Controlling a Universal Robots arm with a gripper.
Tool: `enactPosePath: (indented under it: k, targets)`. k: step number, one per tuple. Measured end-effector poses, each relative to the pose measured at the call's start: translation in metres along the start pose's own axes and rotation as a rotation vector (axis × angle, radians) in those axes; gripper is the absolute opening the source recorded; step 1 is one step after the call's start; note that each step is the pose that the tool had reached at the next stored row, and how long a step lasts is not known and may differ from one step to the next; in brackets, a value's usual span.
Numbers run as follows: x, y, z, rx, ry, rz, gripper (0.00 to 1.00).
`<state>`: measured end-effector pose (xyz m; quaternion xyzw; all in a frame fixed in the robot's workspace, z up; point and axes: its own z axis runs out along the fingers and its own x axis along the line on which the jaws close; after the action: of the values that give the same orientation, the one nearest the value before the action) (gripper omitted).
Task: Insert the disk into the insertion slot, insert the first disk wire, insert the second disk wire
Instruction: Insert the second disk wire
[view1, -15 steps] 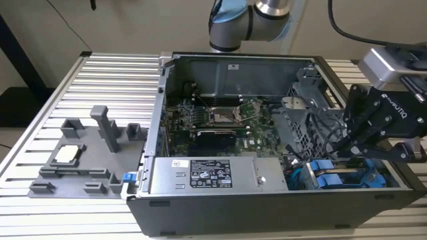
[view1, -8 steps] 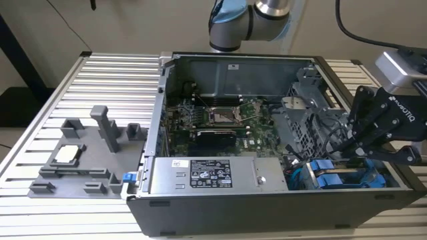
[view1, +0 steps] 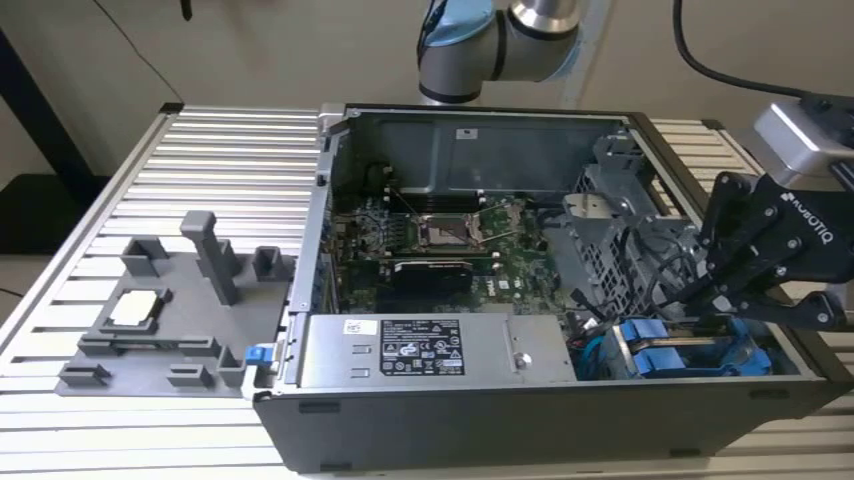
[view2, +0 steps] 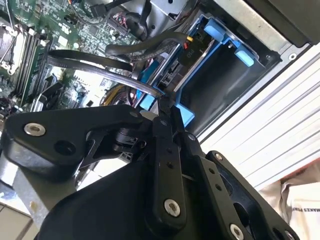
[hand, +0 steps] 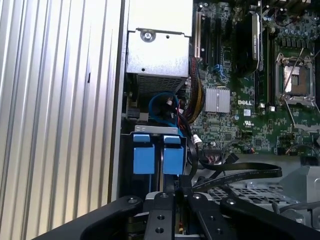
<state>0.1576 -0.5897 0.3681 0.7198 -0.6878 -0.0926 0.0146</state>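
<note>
So the disk (view1: 674, 358) looked already seated in the insertion slot (view1: 607, 365) at the lower corner of the computer case (view1: 534, 420), on the exterior view's right, blue end tabs facing out. That step seemed done, and I'd guess the wire work was underway. The gripper (view2: 164, 104) was right above the blue carrier (view2: 212, 55), pinched together on a flat black cable (view2: 100, 57) running off toward the motherboard (hand: 250, 90). Couldn't tell if either wire was plugged in.
</note>
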Motion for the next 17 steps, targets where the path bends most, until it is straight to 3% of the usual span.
enactPosePath:
  k: [3, 7, 17]
  targets:
    - [0.0003, -0.0007, 0.0016, 0.0002, -0.0032, -0.001, 0.16]
    - [0.0006, -0.0033, 0.0037, 0.0015, -0.0162, -0.004, 0.16]
    - [0.0013, -0.0069, 0.0090, 0.0132, -0.0188, -0.012, 0.16]
